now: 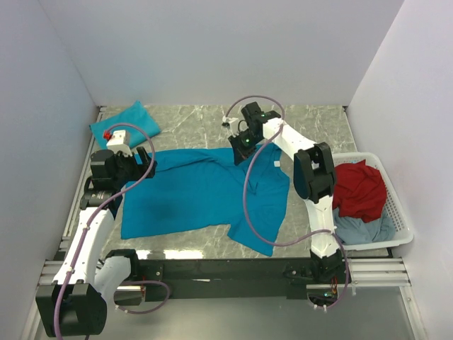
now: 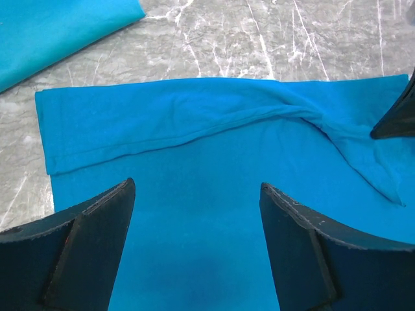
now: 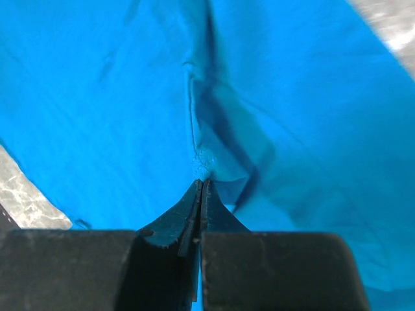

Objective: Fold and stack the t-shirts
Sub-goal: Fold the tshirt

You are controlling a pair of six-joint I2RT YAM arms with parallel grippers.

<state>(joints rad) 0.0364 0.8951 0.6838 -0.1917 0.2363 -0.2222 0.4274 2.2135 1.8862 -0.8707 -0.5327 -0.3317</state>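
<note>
Right wrist, hand (image 3: 200,184) pinching puckered teal t-shirt (image 3: 311,129)

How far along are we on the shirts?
Done: one folded teal-blue cloth shirt lies at the far left corner. In hand: the spread teal-blue t-shirt lies mid-table, partly folded along its far edge; the right gripper is shut on its cloth, the left gripper open above it. Left: finish folding it, stack it, then likely the red garment and grey-blue garment in the white plastic basket.
</note>
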